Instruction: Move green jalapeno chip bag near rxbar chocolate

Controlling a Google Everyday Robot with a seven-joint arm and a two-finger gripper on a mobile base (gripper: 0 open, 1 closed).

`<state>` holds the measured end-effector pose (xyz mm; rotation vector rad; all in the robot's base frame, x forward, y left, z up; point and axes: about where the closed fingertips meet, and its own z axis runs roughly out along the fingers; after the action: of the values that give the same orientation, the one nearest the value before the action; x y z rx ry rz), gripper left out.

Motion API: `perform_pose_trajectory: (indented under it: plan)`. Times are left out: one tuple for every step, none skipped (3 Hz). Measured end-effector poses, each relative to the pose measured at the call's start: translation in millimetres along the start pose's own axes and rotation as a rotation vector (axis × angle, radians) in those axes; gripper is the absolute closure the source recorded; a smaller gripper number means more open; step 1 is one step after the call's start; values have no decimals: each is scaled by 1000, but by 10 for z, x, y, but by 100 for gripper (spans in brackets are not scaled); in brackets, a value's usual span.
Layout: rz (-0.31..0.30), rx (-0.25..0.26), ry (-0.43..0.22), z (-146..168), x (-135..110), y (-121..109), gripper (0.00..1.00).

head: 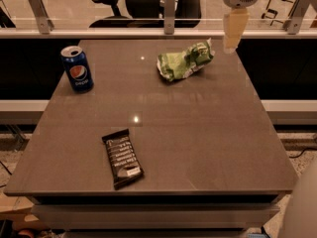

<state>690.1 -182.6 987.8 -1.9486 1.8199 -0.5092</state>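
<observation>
The green jalapeno chip bag (185, 60), light green and wrinkly, lies at the back of the brown table, right of centre. The rxbar chocolate (123, 157), a flat black bar with white text, lies near the table's front, left of centre. My gripper (233, 41) hangs from the arm at the top right, just right of the bag's upper end and above the table's back right part. It holds nothing that I can see.
A blue Pepsi can (77, 68) stands at the back left of the table (213, 143). A glass railing with metal posts (169, 9) and an office chair (133, 1) lie behind. Part of the robot's body (302, 207) shows at the bottom right.
</observation>
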Motion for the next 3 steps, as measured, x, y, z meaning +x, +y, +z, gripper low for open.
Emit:
perform_pose_trajectory:
  plan:
    - [-31,-24,-12,83,-97,-22,0]
    - [-33,-25,-12,88,-103,-23,0]
    - [-23,-59,12,152,-101,14,0]
